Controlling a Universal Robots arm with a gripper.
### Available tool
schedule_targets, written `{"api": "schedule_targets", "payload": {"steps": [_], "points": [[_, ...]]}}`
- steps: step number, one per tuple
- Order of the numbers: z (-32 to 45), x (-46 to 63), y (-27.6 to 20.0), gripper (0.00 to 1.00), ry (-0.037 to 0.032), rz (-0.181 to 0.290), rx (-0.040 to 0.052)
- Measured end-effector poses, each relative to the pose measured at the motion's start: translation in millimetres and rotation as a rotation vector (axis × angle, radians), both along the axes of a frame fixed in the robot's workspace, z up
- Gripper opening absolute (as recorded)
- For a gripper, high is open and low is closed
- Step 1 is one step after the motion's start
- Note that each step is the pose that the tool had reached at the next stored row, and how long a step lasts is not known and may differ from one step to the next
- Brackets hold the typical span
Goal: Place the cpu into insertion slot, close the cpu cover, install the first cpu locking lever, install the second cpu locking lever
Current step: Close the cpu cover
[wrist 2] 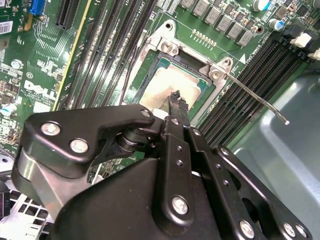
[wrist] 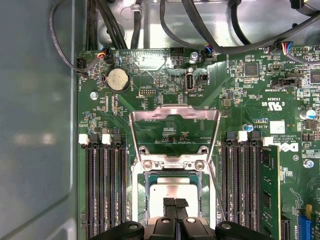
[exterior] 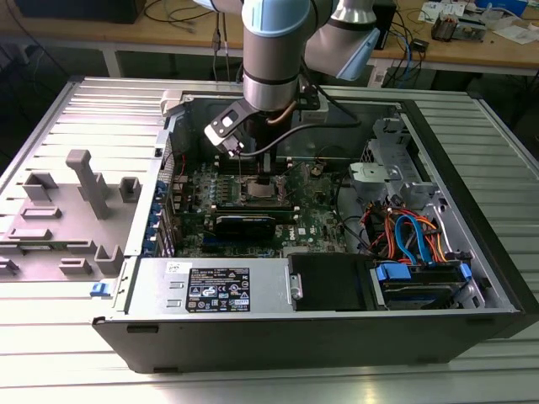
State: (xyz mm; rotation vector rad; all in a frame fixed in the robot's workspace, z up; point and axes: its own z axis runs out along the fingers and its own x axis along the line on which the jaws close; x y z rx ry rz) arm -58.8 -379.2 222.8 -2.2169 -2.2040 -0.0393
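Note:
The cpu (wrist: pixel 172 191), a dull silver square, lies flat in the insertion slot (wrist: pixel 172 178) on the green motherboard. It also shows in the second wrist view as the cpu (wrist 2: pixel 165 82). The cpu cover (wrist: pixel 175 113), a silver frame with a square window, stands flipped open on its hinge beside the slot. A thin locking lever (wrist 2: pixel 260 102) sticks out free from the socket's corner. My gripper (wrist: pixel 175 204) is shut, its fingertips (wrist 2: pixel 176 100) together right over the chip's edge; I cannot tell whether they touch it. In the exterior view the gripper (exterior: pixel 259 168) hangs over the slot (exterior: pixel 259 191).
Black memory slots (wrist: pixel 105 190) flank the socket on both sides. A long black card (exterior: pixel 244 223) lies just in front of it. Cables (exterior: pixel 408 231) and a drive cage (exterior: pixel 421 282) fill the case at the exterior view's right. Case walls (exterior: pixel 253 299) enclose the board.

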Motion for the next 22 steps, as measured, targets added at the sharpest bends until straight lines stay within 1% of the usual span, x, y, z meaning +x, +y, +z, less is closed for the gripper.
{"api": "schedule_targets", "payload": {"steps": [13,17,22], "points": [[3.3,0.0,0.0,0.11,0.0,0.0,-0.0023],[4.9,0.0,0.0,0.11,-0.0001,0.0,-0.0061],[6.6,0.0,0.0,0.11,0.0,0.0,-0.0085]]}}
